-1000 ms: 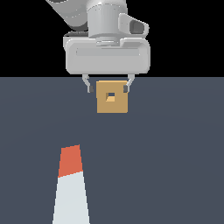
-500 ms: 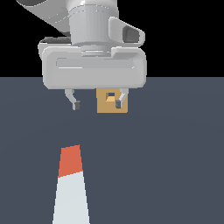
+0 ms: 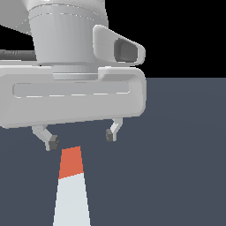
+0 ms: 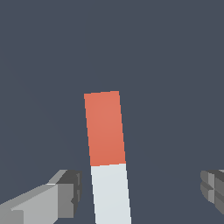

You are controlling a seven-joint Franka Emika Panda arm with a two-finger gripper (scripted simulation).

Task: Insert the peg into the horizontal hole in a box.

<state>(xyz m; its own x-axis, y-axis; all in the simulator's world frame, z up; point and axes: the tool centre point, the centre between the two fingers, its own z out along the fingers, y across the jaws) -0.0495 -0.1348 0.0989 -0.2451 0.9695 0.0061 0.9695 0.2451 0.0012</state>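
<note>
Nearest in the exterior view: the peg [image 3: 71, 194], flat on the dark grey worktop [image 3: 176, 167], pale grey-white length running off the near edge, orange-red end pointing away. Just beyond and above that red tip, the pincer [image 3: 81, 137], fingers spread wide apart and gripping nothing. One dark fingertip [image 3: 52, 142] toward the exterior view's left of the tip, the other toward its right; red end roughly between them, nearer the left one, touching neither. Wrist view agrees: peg [image 4: 108, 157] in the gap of the pincer [image 4: 142, 192], close beside one finger [image 4: 65, 194], well apart from the other, clear worktop [image 4: 175, 65] around it. Farther back, the bulky grey-white hand body filling the upper left. Box and hole not visible.
</note>
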